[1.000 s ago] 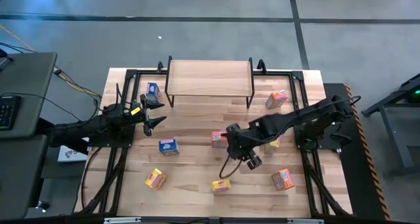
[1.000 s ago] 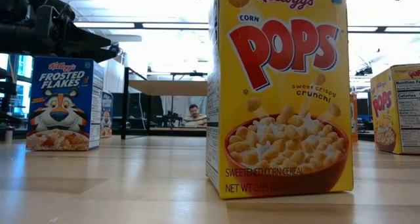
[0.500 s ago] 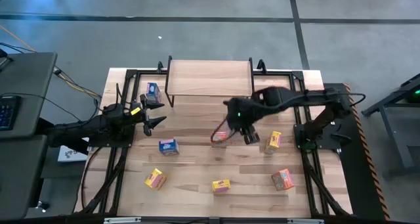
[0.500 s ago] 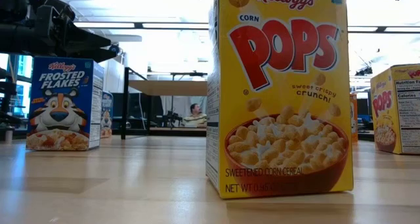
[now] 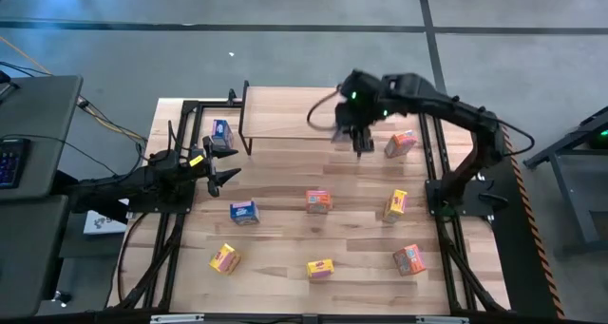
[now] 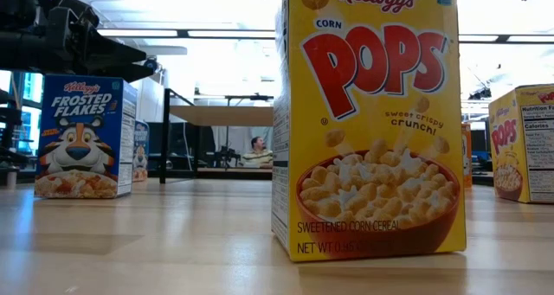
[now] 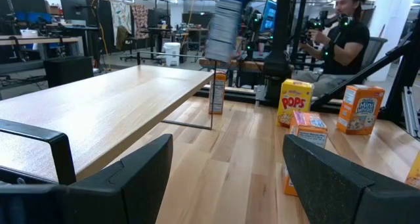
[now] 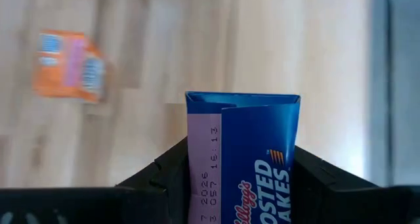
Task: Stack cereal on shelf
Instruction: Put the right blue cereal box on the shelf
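Observation:
My right gripper (image 5: 357,137) hangs over the right end of the shelf (image 5: 302,112), shut on a blue cereal box (image 8: 243,158); the left wrist view shows that box (image 7: 226,20) blurred in the air above the shelf top (image 7: 98,112). My left gripper (image 5: 228,164) waits open at the table's left side. On the tabletop stand two blue boxes (image 5: 221,130) (image 5: 243,211), three orange boxes (image 5: 318,201) (image 5: 400,142) (image 5: 409,258) and three yellow boxes (image 5: 396,205) (image 5: 320,268) (image 5: 224,257). My right gripper pinches the blue box between its two fingers (image 8: 164,175), which come from above, pointing down. The box's folded end flap (image 8: 243,102) sticks out past the fingertips. The box is lifted clear, above the shelf's right end.
The low view is filled by a yellow Corn Pops box (image 6: 372,122), with a blue Frosted Flakes box (image 6: 82,135) to its left. Black frame rails (image 5: 432,162) run along the table's sides. A person (image 7: 344,33) sits beyond the table. The shelf top is bare.
My right gripper has carried the blue box from the table's near middle toward the far edge and upward, swinging over the orange box to the shelf's right end. The other boxes have stayed where they were.

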`<action>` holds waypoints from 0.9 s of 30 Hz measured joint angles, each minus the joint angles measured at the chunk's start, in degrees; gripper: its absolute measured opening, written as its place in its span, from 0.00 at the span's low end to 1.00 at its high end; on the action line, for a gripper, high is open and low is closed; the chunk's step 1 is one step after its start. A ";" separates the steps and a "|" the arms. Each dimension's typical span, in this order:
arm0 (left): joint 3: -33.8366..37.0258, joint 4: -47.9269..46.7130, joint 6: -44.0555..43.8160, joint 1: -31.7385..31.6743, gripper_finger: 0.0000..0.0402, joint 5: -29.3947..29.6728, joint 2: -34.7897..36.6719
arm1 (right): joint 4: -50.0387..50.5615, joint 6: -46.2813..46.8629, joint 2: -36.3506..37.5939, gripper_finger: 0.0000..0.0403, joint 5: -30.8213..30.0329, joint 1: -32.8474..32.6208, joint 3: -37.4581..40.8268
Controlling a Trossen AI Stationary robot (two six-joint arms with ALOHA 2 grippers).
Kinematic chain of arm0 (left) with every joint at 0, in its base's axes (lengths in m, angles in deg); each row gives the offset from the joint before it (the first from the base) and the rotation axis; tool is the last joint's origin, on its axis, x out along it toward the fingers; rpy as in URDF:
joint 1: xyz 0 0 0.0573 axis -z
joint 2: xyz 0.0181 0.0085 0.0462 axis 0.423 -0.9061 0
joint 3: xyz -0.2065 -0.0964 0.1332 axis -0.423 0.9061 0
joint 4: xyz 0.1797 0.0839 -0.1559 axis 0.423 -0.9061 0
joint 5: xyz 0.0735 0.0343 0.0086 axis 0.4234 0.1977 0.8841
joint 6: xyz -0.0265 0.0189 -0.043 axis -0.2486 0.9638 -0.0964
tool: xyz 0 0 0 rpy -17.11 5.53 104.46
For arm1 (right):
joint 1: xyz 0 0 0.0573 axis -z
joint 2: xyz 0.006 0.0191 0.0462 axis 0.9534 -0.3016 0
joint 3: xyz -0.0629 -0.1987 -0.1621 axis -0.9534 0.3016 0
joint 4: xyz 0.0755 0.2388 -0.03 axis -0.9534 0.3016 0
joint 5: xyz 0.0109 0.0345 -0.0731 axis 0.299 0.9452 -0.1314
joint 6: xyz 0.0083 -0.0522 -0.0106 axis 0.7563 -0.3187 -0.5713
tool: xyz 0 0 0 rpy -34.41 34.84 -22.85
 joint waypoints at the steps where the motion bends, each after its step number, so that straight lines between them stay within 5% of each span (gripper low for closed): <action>1: -0.01 0.00 0.00 0.01 0.70 0.00 0.00 | -0.48 -1.25 0.00 0.42 0.02 1.49 -0.27; 14: -0.01 0.00 0.00 0.01 0.70 0.00 -0.01 | -9.16 -17.21 0.00 0.42 1.79 16.30 -1.05; 27: -0.01 0.00 0.00 0.00 0.70 -0.01 -0.02 | -12.07 -18.87 -3.62 0.42 9.98 22.36 -1.05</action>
